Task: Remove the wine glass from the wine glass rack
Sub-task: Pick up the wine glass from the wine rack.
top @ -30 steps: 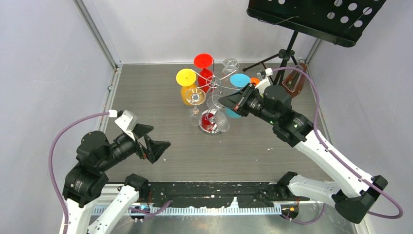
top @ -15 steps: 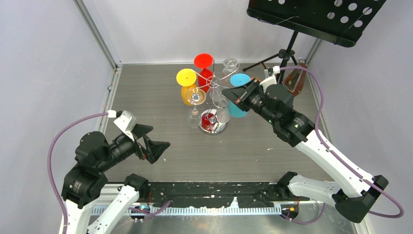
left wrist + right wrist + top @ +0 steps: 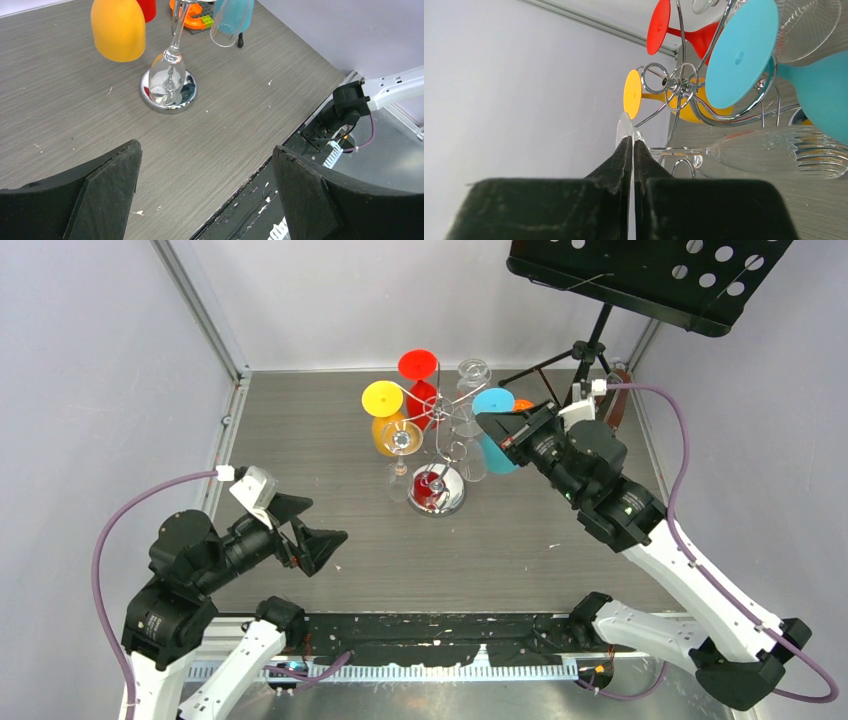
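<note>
wine glass rack (image 3: pixel 437 490) at table (image 3: pixel 300 440) centre-back | wine glasses (image 3: pixel 383 400) on its arms | music stand (image 3: pixel 640 270) behind-right

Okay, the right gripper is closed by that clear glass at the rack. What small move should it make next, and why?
Probably draw the right gripper gently outward, away from the centre post of the rack. Its fingers look pinched on the foot of the clear glass, whose stem seems to lie beside a curled wire arm, close to the blue glass.
</note>
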Robot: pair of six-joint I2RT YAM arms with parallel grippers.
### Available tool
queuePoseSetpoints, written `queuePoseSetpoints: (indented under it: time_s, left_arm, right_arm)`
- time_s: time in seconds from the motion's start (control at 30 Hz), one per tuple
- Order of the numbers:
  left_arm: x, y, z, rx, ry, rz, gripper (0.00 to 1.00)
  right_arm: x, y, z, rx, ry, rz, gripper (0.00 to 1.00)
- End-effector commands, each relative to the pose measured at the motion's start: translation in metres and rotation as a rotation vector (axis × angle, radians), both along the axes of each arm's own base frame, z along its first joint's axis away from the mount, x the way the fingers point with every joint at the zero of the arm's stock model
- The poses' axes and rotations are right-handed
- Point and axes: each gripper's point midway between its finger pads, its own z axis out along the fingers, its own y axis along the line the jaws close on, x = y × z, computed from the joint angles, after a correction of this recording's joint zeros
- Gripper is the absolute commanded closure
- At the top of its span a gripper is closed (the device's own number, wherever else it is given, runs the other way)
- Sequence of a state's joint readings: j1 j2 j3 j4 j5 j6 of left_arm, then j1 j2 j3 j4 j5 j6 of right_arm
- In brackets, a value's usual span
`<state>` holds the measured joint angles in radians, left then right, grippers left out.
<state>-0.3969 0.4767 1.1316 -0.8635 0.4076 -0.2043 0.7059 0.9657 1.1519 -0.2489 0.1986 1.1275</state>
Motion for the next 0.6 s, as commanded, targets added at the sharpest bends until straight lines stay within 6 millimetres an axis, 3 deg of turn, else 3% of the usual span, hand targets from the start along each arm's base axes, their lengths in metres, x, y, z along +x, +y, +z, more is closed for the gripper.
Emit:
queuePoseSetpoints:
  time_s: [0.0,0.57]
  left_arm:
    - [0.002,-0.001,0.015,-0.024,-0.024,0.003,0.00]
    - [-0.002,-0.002,0.029,-0.069,-0.013,0.010,0.00]
  right_arm:
    - [-0.005,-0.016,0.017,0.040,-0.052,-0.053,0.94]
    - [-0.041,-0.041,-0.005,0.022,-0.053,-0.025,0.94]
